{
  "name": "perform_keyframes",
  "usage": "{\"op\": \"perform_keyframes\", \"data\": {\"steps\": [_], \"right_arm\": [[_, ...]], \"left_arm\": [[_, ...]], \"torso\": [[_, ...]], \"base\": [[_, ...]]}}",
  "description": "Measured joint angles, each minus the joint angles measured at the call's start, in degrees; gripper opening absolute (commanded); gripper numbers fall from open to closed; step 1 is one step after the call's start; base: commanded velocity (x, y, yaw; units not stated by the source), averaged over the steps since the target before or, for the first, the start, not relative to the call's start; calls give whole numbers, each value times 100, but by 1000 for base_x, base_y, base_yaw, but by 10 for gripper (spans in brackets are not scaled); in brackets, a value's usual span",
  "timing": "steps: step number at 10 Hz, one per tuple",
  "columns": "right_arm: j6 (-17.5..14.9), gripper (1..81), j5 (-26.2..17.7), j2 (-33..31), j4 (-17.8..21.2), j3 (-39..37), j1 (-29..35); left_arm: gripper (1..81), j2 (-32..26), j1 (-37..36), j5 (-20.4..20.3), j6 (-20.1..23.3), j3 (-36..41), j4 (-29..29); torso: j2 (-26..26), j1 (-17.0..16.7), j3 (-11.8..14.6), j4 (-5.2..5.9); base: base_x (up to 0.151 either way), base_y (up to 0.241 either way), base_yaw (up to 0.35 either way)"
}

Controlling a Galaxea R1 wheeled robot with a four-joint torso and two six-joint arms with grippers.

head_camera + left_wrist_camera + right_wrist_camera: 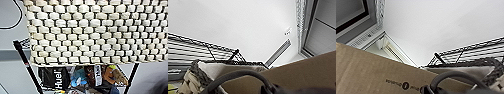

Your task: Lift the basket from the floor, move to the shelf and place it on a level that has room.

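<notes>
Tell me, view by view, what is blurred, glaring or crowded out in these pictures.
Head view: the basket sits so close that it blocks most of the frame, its weave soft and blocky. Left wrist view: bright, washed-out ceiling, with the basket's loop handle blurred. Right wrist view: the cardboard box is soft, its print barely readable.

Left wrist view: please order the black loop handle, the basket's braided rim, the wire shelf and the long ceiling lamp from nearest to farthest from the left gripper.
1. The black loop handle, arching closest in front.
2. The braided rim of the basket, just behind the handle.
3. The wire shelf, beyond the basket.
4. The ceiling lamp, far off on the white ceiling.
</notes>
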Motion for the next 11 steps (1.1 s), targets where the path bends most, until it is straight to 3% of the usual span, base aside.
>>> {"op": "perform_keyframes", "data": {"steps": [7,11], "right_arm": [[-39,10,-180,633,-83,-896,-99],[-41,10,-472,792,-160,-1209,0]], "left_arm": [[10,383,20,352,1,-837,-4],[10,741,16,347,23,-1207,29]], "torso": [[0,0,0,0],[0,0,-2,0]], "base": [[0,0,0],[0,0,0]]}}
